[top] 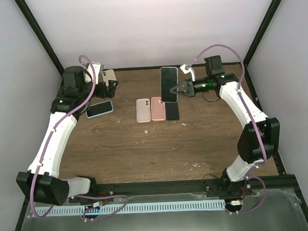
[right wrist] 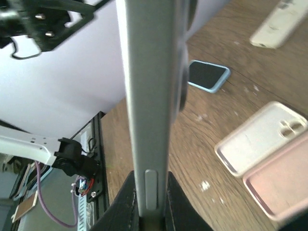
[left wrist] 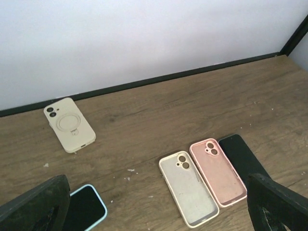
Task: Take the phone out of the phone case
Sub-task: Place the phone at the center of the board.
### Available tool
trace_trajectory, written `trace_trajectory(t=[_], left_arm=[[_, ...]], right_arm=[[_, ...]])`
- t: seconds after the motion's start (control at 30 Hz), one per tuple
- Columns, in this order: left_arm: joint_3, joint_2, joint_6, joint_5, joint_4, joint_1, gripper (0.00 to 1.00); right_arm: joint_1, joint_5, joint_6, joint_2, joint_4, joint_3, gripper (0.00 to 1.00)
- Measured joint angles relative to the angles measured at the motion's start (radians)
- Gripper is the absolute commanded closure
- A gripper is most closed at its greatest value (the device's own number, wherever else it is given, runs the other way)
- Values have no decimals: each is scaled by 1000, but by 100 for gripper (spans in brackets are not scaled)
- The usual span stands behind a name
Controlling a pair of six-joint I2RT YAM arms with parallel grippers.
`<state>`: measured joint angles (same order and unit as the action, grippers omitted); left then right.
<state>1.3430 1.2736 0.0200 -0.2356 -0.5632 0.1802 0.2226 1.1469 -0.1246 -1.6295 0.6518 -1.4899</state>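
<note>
My right gripper (top: pixel 178 89) is shut on the long edge of a phone in a grey-green case (top: pixel 169 84) and holds it up above the table, screen towards the top camera. In the right wrist view the case's edge (right wrist: pixel 151 96) with a side button stands between my fingers (right wrist: pixel 124 202). My left gripper (top: pixel 112 85) is open and empty at the back left; its fingers (left wrist: pixel 33 207) frame the bottom corners of the left wrist view. A phone in a light blue case (top: pixel 99 109) lies screen up below it and also shows in the left wrist view (left wrist: pixel 86 207).
An empty cream case (top: pixel 143 110), an empty pink case (top: pixel 158 108) and a bare black phone (top: pixel 173 112) lie side by side mid-table. A cream case with a ring stand (left wrist: pixel 69 125) lies face down near the back wall. Black frame posts edge the table.
</note>
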Motion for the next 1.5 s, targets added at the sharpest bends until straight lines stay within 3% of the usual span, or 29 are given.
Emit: trace_trajectory(t=[0.27, 0.43, 0.77, 1.4, 1.5], left_arm=[[27, 24, 113, -98, -64, 0, 0], [29, 34, 134, -169, -95, 0, 0], [29, 34, 142, -196, -106, 0, 0], [29, 90, 140, -219, -111, 0, 0], [29, 92, 138, -219, -111, 0, 0]], right_arm=[[-202, -12, -84, -81, 157, 60, 99], [-261, -50, -148, -206, 268, 55, 99], [-269, -108, -201, -443, 379, 16, 99], [-282, -130, -226, -693, 452, -174, 94], [-282, -124, -225, -701, 459, -184, 87]])
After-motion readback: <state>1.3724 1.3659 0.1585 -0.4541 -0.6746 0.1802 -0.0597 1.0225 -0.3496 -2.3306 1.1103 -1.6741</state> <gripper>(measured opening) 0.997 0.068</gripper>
